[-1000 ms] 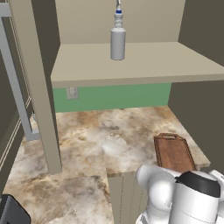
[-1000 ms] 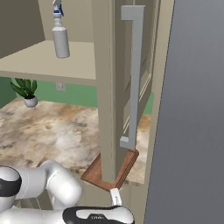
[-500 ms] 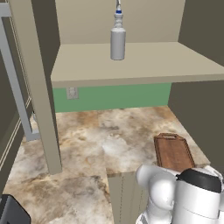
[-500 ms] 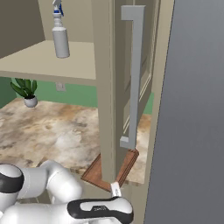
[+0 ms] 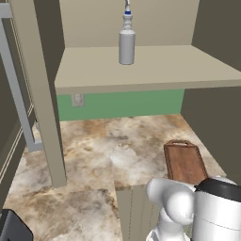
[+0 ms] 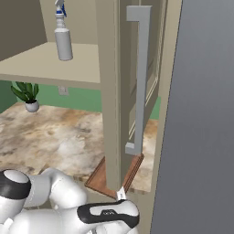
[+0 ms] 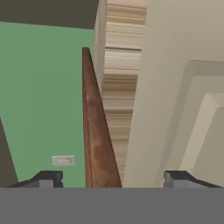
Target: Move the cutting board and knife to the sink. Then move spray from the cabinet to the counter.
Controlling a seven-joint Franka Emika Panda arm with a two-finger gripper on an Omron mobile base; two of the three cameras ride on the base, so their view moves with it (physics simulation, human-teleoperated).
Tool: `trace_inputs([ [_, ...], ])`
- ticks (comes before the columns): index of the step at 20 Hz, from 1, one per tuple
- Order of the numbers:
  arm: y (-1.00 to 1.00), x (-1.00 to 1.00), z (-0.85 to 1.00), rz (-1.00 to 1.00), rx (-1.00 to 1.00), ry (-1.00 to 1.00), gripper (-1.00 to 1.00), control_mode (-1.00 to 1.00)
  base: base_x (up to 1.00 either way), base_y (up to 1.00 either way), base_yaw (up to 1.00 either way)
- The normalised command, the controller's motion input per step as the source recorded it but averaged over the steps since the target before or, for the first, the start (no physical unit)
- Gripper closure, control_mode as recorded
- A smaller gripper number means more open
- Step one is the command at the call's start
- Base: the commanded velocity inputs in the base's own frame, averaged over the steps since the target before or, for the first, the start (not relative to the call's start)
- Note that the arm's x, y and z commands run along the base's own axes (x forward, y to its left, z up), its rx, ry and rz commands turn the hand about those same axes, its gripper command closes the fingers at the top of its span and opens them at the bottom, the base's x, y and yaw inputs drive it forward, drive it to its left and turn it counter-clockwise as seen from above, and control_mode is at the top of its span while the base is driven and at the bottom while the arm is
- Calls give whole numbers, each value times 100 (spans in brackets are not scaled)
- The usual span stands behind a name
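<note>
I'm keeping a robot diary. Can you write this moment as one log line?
claw: open, straddling board edge | cutting board: on counter | spray: upright on cabinet shelf

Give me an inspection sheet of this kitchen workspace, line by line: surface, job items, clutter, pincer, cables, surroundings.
Surface: marble-patterned counter, mostly bare.
Job's things: cutting board flat at the counter's right front; spray upright on the open cabinet shelf; knife and sink: nothing seen.
Clutter: small potted plant at the back of the counter.
Grippers: pincer open, fingertips either side of the board's edge, not closed on it.
Cables: nothing seen.
Surroundings: green wall with an outlet; cabinet door open, long grey handle.
</note>
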Motion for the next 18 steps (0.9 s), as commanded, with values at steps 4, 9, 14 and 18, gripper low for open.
trace_inputs([
  [4,0,0,0,-3,0,-2,100,-100,0,0,0],
  [9,-7,-8,7,-3,1,-10,100,-100,0,0,0],
  [14,-3,-15,32,-3,1,-17,100,-100,0,0,0],
  [18,-5,-37,52,-2,3,-22,100,-100,0,0,0],
])
